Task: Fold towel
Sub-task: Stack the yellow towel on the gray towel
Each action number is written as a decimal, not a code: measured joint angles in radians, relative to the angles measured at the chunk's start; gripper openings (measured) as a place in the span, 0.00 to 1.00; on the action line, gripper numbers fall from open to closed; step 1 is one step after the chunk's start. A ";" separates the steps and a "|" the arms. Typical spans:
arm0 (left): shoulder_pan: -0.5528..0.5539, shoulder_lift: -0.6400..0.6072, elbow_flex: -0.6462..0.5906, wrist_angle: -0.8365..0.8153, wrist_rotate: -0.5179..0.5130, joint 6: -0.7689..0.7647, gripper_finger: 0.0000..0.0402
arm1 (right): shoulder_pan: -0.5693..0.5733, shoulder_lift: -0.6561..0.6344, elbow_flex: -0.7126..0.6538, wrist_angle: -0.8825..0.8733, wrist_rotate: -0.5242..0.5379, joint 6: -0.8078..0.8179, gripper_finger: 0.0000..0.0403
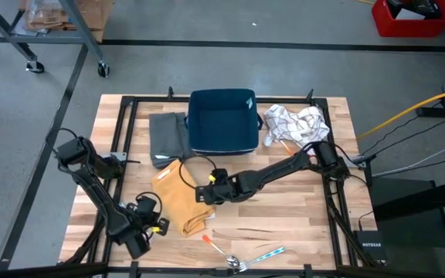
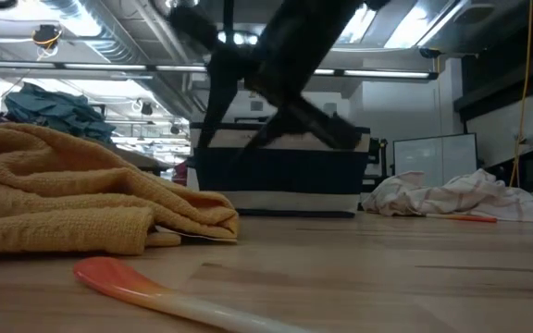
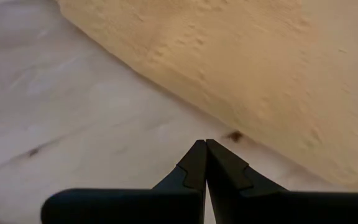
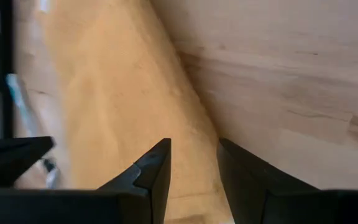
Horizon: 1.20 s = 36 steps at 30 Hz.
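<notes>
The mustard-yellow towel (image 1: 178, 194) lies crumpled and partly folded on the wooden table, left of centre; in the low view the towel (image 2: 81, 199) is a heap at the left. My right gripper (image 1: 205, 194) reaches in from the right. It is open, its fingers standing over the towel's right edge (image 4: 185, 112). My left gripper (image 1: 161, 225) is shut and points down at bare wood just short of the towel's near edge (image 3: 185, 93), touching nothing that shows. My right gripper slants down from the table's right side, with the towel's right edge (image 4: 194, 134) showing between its open fingers. Whether the fingers touch the cloth I cannot tell.
A dark blue bin (image 1: 222, 122) stands at the far middle, with a folded grey cloth (image 1: 168, 137) to its left and a white checked cloth (image 1: 296, 123) to its right. An orange-handled spoon (image 1: 211, 241) and a blue-handled fork lie near the front edge.
</notes>
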 joint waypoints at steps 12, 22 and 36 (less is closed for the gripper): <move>0.064 0.024 -0.020 -0.008 0.008 0.081 0.00 | -0.004 0.088 0.000 0.135 -0.070 0.001 0.33; 0.120 0.022 -0.129 0.103 0.029 0.056 0.00 | -0.016 0.161 0.000 0.338 -0.099 0.028 0.21; 0.140 0.027 -0.134 0.204 -0.115 0.103 0.00 | -0.029 0.242 0.001 0.693 -0.167 0.071 0.06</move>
